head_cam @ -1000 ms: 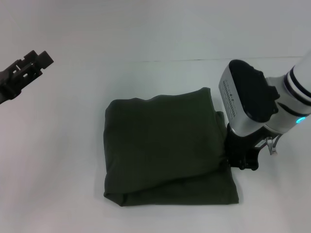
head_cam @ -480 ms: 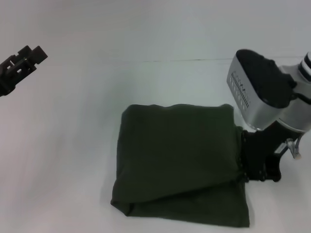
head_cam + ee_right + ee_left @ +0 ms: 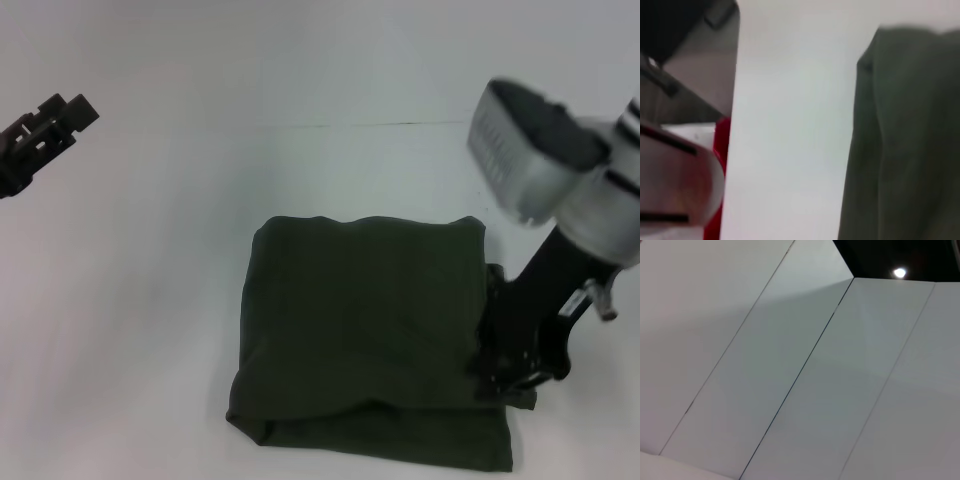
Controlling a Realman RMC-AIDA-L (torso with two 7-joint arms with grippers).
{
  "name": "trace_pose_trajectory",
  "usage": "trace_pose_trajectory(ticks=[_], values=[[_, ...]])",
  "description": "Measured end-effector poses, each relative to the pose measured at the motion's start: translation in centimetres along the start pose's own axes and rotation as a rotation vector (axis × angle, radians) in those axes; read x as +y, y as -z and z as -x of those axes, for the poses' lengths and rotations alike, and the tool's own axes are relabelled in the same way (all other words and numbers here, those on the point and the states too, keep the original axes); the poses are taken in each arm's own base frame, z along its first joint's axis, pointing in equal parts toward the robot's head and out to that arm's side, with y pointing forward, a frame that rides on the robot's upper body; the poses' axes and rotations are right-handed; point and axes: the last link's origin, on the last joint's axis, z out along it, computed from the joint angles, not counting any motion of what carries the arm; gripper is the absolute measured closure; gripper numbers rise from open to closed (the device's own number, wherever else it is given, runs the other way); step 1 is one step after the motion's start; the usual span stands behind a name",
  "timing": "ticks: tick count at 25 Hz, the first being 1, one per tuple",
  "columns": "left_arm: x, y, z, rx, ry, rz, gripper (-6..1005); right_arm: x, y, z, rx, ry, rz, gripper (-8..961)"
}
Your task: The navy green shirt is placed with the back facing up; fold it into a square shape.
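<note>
Final fold: my right pincer point(image 3: 508, 375) at navy green shirt point(image 3: 365, 330) edge, grip state unclear; next, square it. Left pincer point(image 3: 45, 135) parked.

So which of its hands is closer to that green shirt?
The right. The right hand is down at the folded navy green shirt, against its right edge. The left hand is raised far off to the left, well clear of it.

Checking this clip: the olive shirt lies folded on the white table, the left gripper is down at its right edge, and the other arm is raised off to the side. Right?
Not quite. In the head view the right gripper is down at the right edge of the folded olive-green shirt; the left gripper is the one raised off to the side, clear of the white table. The rest holds.
</note>
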Motion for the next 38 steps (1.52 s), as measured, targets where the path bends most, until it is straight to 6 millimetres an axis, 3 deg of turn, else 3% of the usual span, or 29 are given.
trace_pose_trajectory(ticks=[6,14,17,19,25,30,35,38], values=[[0.1,-0.2,0.3,-0.015,0.001,0.008,208,-0.7,2.7,-0.9,-0.156,-0.042,-0.064,770],[1.3,-2.0,2.6,-0.166,0.058,0.089,207,-1.6,6.0,-3.8,-0.714,-0.170,-0.213,396],[1.3,-2.4,3.3,-0.267,0.109,0.101,207,-1.9,5.4,-5.7,-0.891,-0.257,-0.243,273],[1.1,-2.6,3.8,-0.347,0.153,0.089,207,-1.9,4.2,-6.7,-0.948,-0.315,-0.243,56],[2.1,-3.9,6.1,-0.568,0.200,0.137,207,-1.3,-0.5,-8.8,-1.026,-0.476,-0.162,23],[3.2,-5.5,8.3,-0.578,0.098,0.186,208,-1.3,-3.1,-9.5,-1.038,-0.550,-0.183,23],[3.2,-5.7,7.7,-0.535,0.003,0.211,208,-1.0,-5.0,-10.1,-1.058,-0.548,-0.276,23],[3.3,-5.6,6.5,-0.533,-0.048,0.256,208,-0.7,-4.5,-11.7,-1.043,-0.561,-0.306,23]])
